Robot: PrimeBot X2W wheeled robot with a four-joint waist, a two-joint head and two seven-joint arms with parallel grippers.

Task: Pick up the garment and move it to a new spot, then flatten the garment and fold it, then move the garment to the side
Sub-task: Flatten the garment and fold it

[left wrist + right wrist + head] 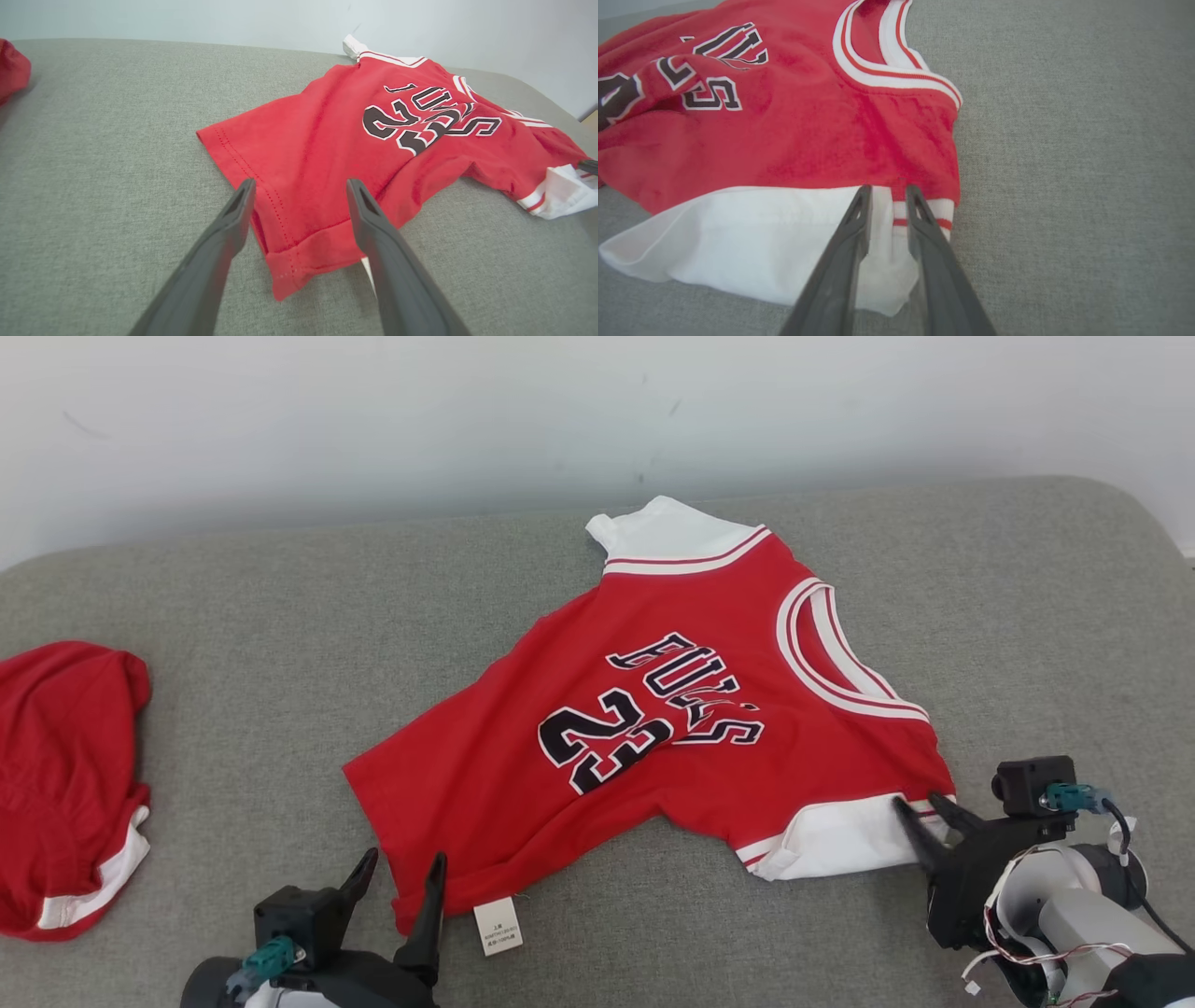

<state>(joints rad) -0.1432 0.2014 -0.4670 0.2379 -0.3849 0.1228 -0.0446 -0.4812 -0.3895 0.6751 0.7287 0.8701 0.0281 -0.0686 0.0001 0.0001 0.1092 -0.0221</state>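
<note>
A crease across the garment (523, 756) hides part of its black lettering, and the red cloth (65, 775) at the left edge of the cushion (233, 644) is cut off. The garment lies mid-cushion, its long axis diagonal, with the hem toward the cushion's near left and the neckline toward its right. Your left gripper (404, 859) stands spread astride the hem corner, beside a white label (497, 926). Your right gripper (920, 800) has its fingers drawn narrow over the white sleeve. Whether they pinch it, you cannot tell.

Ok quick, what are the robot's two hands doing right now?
Left gripper: open, straddling the red jersey's hem corner.
Right gripper: narrowed over its white sleeve.
</note>
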